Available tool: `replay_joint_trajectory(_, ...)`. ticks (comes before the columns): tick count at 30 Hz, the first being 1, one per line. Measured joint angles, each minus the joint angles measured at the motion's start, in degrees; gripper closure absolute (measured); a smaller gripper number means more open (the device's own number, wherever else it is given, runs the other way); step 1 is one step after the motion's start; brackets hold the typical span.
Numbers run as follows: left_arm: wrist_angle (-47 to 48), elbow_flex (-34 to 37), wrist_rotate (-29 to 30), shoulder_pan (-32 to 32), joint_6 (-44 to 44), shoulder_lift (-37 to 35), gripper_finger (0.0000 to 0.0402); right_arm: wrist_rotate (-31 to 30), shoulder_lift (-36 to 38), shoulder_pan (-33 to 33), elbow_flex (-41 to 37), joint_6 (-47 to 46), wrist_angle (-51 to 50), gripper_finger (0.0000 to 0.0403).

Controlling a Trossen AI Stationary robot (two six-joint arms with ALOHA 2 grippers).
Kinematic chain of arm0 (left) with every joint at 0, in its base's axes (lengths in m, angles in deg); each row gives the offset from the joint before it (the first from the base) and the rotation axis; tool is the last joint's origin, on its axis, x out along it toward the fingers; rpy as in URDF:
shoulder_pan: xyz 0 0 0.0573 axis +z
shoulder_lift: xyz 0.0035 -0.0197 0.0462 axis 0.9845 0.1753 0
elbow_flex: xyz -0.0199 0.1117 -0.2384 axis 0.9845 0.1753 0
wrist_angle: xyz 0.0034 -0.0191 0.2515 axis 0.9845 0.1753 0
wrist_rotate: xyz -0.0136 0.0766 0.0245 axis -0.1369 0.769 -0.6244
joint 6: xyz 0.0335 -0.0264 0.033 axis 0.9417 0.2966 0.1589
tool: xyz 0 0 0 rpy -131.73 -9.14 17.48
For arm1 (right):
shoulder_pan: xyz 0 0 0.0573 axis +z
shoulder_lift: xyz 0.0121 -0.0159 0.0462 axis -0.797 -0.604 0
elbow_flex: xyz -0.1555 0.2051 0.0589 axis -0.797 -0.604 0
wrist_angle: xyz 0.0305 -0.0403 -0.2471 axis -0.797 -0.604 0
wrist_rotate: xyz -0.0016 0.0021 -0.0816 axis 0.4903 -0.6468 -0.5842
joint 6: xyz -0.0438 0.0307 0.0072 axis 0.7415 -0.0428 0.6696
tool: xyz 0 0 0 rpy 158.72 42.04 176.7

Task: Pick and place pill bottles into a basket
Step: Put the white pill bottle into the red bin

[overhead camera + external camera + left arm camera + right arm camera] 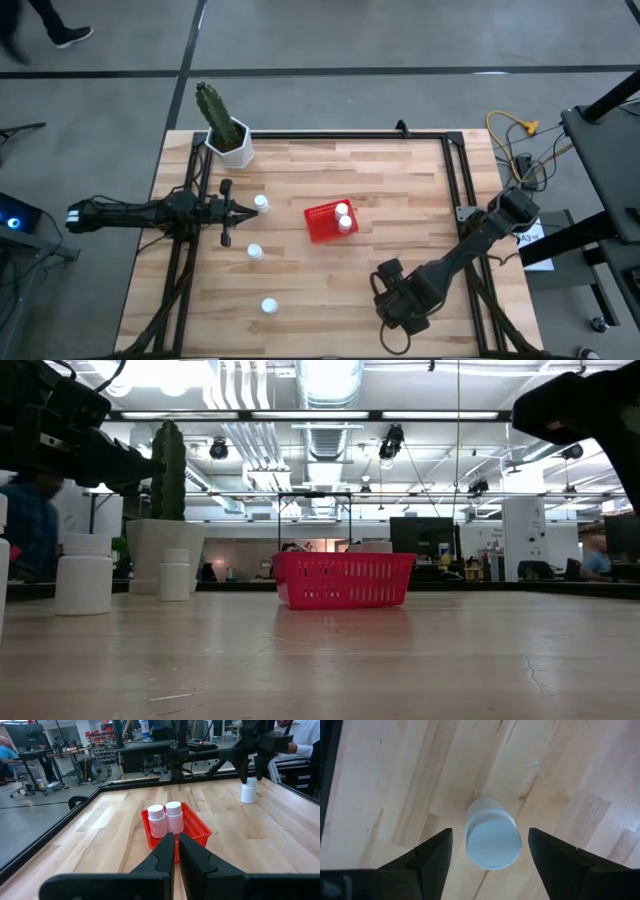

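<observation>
The red basket (322, 226) stands upright near the table's middle with two white pill bottles (344, 217) in it; both also show in the left wrist view (166, 819). Three more bottles stand on the table's left part (261, 203) (255, 252) (268, 306). My left gripper (250, 208) is shut and empty, raised above the table beside the farthest of these and pointing toward the basket (195, 827). My right gripper (490, 831) is open near the front right, pointing down over a sixth upright bottle (492, 840), one finger on each side and apart from it.
A white pot with a cactus (230, 135) stands at the far left corner. A black frame (455, 170) runs along the table's edges. Cables (518, 140) lie off the right side. People show in the room beyond (7, 750).
</observation>
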Motion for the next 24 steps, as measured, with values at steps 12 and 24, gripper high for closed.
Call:
replay_joint_trajectory(12,-0.01,-0.01,0.01,-0.01,0.0,0.07,0.0396,0.0,-0.52,0.0,-0.75,0.42,0.65,0.0169)
replay_joint_trajectory(24,-0.01,0.0,0.01,0.0,0.0,0.04,0.0396,-0.26,-0.52,-0.04,-2.26,0.38,2.82,0.0193)
